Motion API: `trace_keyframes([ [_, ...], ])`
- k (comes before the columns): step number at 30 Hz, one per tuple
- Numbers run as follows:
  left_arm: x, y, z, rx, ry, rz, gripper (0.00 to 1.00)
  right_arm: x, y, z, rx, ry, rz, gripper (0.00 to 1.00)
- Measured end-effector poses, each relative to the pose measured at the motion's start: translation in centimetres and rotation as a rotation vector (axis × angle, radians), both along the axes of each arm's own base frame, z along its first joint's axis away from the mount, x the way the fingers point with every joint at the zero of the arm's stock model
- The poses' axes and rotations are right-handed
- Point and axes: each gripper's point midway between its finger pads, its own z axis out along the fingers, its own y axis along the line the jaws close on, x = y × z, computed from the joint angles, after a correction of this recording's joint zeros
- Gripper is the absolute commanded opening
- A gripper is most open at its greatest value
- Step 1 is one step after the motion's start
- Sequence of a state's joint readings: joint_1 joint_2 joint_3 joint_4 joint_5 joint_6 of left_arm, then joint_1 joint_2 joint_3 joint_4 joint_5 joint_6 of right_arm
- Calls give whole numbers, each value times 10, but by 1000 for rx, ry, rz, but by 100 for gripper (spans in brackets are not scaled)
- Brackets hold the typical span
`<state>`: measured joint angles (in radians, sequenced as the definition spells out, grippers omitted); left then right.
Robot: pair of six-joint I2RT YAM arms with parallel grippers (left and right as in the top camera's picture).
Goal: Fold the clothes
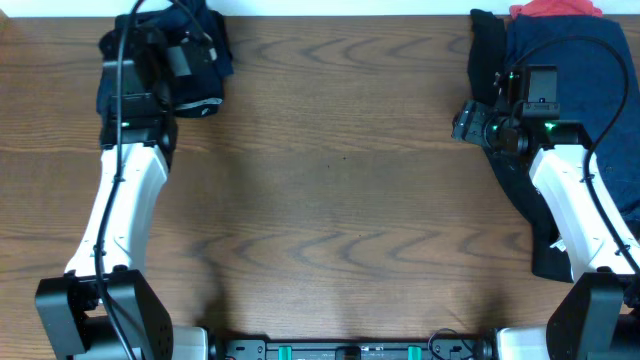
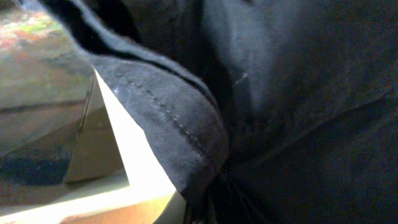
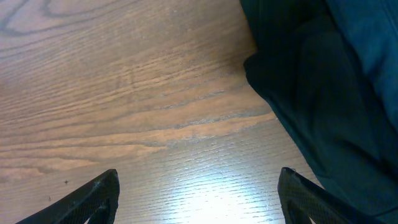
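Note:
A bunched navy blue garment [image 1: 215, 45] lies at the table's far left corner. My left gripper [image 1: 185, 60] is shut on it, well above the table. In the left wrist view the navy cloth [image 2: 298, 93] fills the middle and right of the frame, and its creases run together at the bottom middle where the jaws close; the fingers are hidden by cloth. My right gripper [image 1: 465, 122] is open and empty. It hovers low over bare wood [image 3: 124, 93], just left of the edge of a dark garment [image 3: 323, 93]. That garment belongs to a pile at the right: navy blue cloth [image 1: 600, 70], black cloth [image 1: 487, 50] and red cloth [image 1: 555, 8].
The wooden table [image 1: 330, 200] spreads between the two arms. The right pile runs along the right edge down to the front [image 1: 550, 260]. A pale surface [image 2: 137, 162] shows past the table edge in the left wrist view.

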<state>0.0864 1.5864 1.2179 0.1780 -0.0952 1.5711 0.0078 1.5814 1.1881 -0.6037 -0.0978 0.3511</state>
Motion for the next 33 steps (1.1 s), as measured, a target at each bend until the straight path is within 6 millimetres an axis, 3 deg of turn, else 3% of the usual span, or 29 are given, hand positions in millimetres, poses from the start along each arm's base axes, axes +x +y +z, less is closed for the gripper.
trace_keyframes([
  [5,-2,19,-1,-17,0,1,6,0,-1,0,-4,0,-2,79],
  [11,5,16,-12,-36,11,-48,6,-1,-1,-1,-4,5,-3,79],
  [18,45,18,-53,-33,-36,-71,7,-3,-1,-2,-5,14,-2,79],
  [24,71,21,-73,-16,-125,-76,8,-4,-1,-3,-7,21,-3,79],
  [25,74,22,-77,-14,-137,-77,11,-4,-1,-3,-8,22,-3,78],
  [26,76,22,-81,-11,-144,-76,21,-5,-1,-3,-8,23,-3,79],
  [27,79,22,-87,-11,-151,-78,98,-5,-1,-3,-8,23,-3,79],
  [33,92,24,-126,-53,-127,-72,98,-5,-1,-3,-8,24,-2,79],
])
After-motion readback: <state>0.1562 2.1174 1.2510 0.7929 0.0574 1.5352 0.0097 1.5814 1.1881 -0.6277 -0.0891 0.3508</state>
